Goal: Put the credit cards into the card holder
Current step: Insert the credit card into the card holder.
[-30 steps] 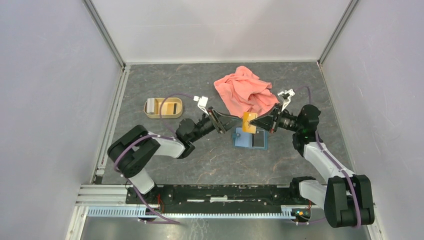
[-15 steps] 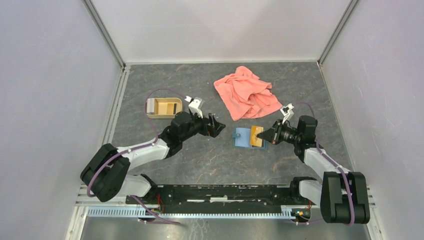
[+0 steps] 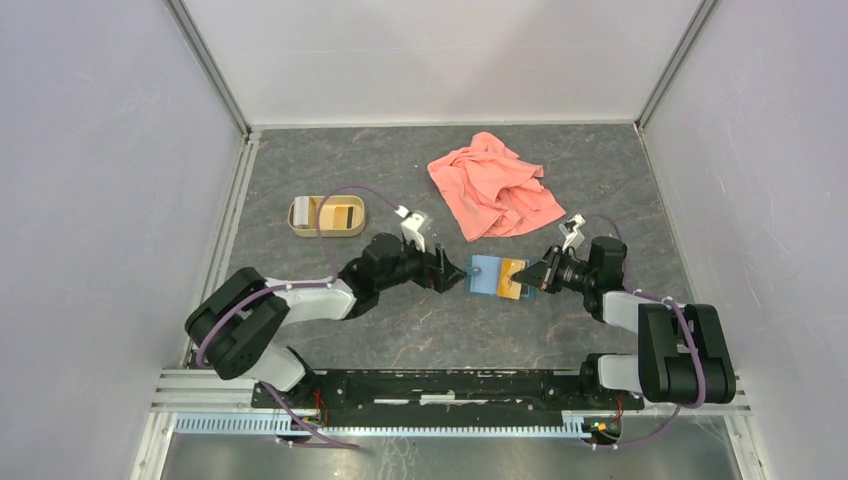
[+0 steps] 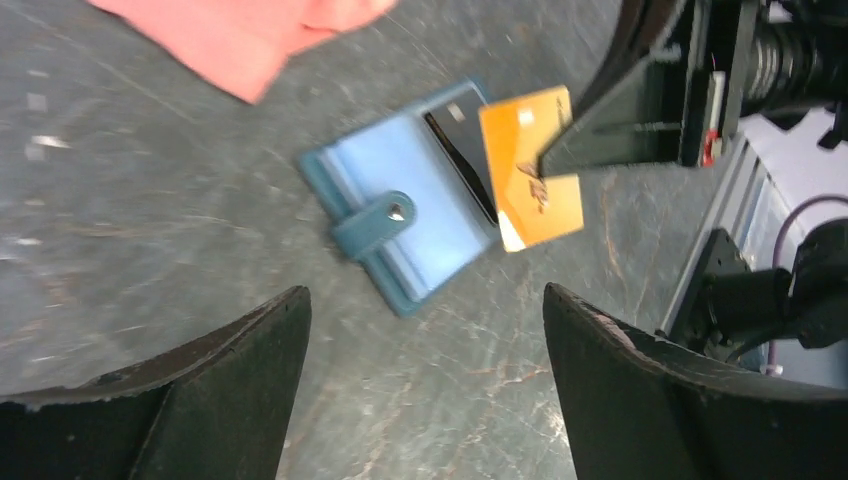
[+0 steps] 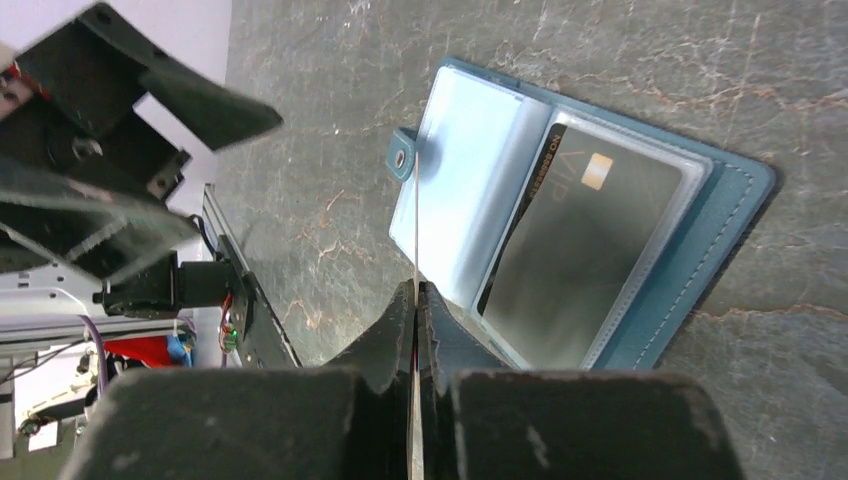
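Credit card (image 3: 512, 278) in orange is hanging tilted over the open card holder (image 3: 486, 273) near the middle of the grey marbled table (image 3: 420, 330). The right gripper (image 3: 532, 279) is pinching it by one edge, with both fingers pressed tight against it. Whether the card's lower edge is touching the holder cannot be told.

The teal holder is lying flat with its pale blue inside facing up. Its snap tab (image 4: 375, 222) is sticking out toward the left arm, and a black card (image 5: 590, 250) is sitting in the clear sleeve of its right-hand page. From the right wrist the orange card is showing edge-on — a thin line crossing the holder's pale blue left page.

The left gripper (image 3: 449, 275) is hovering just beside the holder at its 9 o'clock. Its fingers (image 4: 230, 400) are spread wide and gripping nothing, while the right gripper is reaching in from 3 o'clock.

A salmon-pink cloth (image 3: 495, 185) is lying crumpled at the holder's 12 o'clock. A tan tray (image 3: 326, 230) is sitting well apart at its 10 o'clock — a greyish-white card (image 3: 300, 212) is resting at the tray's left end.
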Robot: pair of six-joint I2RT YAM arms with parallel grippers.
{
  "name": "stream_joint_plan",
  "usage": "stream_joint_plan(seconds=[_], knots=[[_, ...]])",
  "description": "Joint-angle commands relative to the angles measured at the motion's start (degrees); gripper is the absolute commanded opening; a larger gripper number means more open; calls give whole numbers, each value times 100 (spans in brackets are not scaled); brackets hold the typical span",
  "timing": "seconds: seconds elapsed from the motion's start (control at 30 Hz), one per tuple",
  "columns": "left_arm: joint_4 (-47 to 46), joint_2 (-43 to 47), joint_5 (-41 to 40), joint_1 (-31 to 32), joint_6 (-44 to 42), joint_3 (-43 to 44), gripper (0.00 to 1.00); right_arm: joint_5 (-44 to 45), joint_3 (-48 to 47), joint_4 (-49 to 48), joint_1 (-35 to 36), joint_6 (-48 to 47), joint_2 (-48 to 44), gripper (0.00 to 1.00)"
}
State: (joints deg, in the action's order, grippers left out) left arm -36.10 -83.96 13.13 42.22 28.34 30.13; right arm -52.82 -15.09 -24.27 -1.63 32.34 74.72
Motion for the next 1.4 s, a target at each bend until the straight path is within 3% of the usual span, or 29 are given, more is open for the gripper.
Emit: stream_joint_plan(seconds=[0.0,0.3,0.8,1.23,1.37], knots=[[50,-504,-468,451,274,345,88,70,-147,-552,-91,206,174,0],[350,-1351,-1224,803,478,870,82,57,-367,-636,-145,316,739,0],[518,-2071,-1217,884,864,1232,68,166,-497,-763,-162,474,1320,0],[771,-2269,-1022,928,939,1258,45,-95,-381,-1327,-162,939,1614,0],[771,-2283,-1000,937,1019,1200,42,-64,-361,-1313,-154,944,1680,0]])
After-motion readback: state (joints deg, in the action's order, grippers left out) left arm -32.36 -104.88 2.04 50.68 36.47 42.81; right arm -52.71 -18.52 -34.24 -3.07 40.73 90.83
